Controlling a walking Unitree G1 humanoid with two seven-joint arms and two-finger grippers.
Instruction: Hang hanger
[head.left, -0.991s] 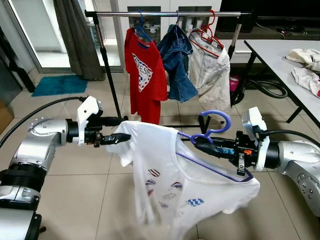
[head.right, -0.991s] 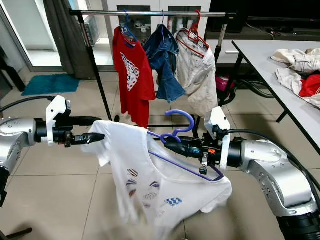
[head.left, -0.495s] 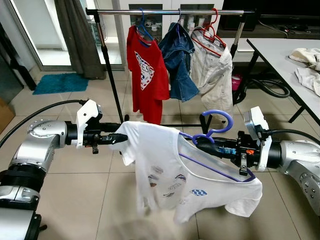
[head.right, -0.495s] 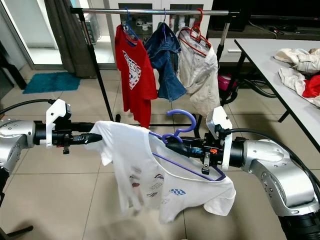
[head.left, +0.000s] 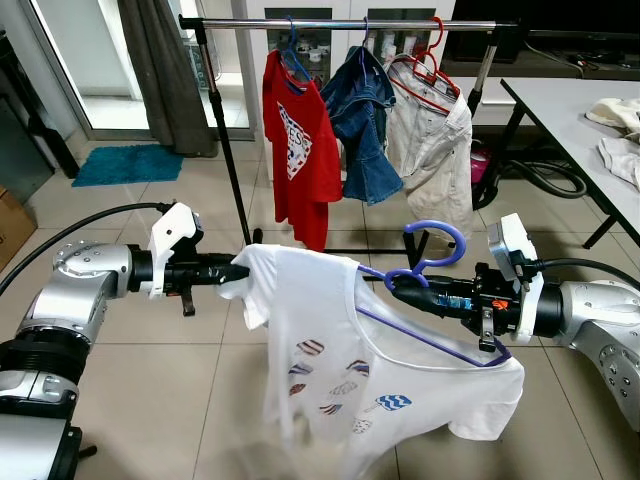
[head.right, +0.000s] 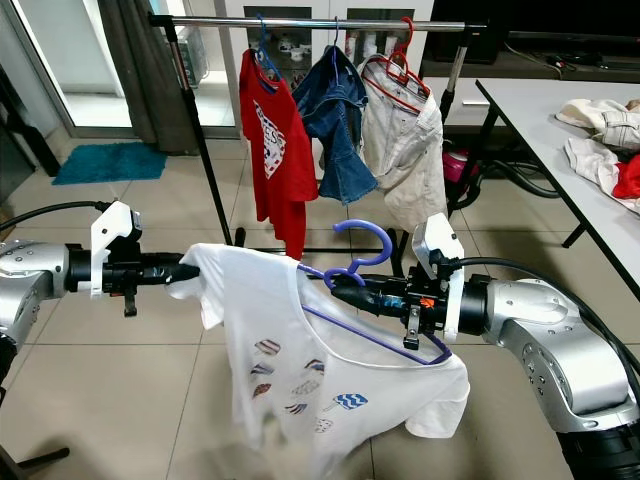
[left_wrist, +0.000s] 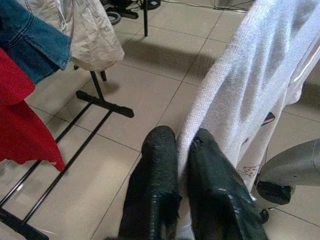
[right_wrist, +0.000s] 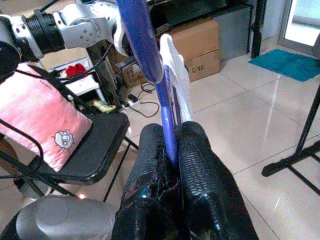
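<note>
**Both arms raised and reaching inward, grippers clamped**

The left arm enters from the lower left of the frame, silver forearm level, reaching toward the centre. The left gripper (head.left: 236, 277) sits left of centre, its two black fingers (left_wrist: 155, 190) pressed together on white fabric. The right arm comes in from the lower right, forearm also level. The right gripper (head.left: 402, 289) sits right of centre, fingers (right_wrist: 197, 175) closed around a thin purple bar.
</note>
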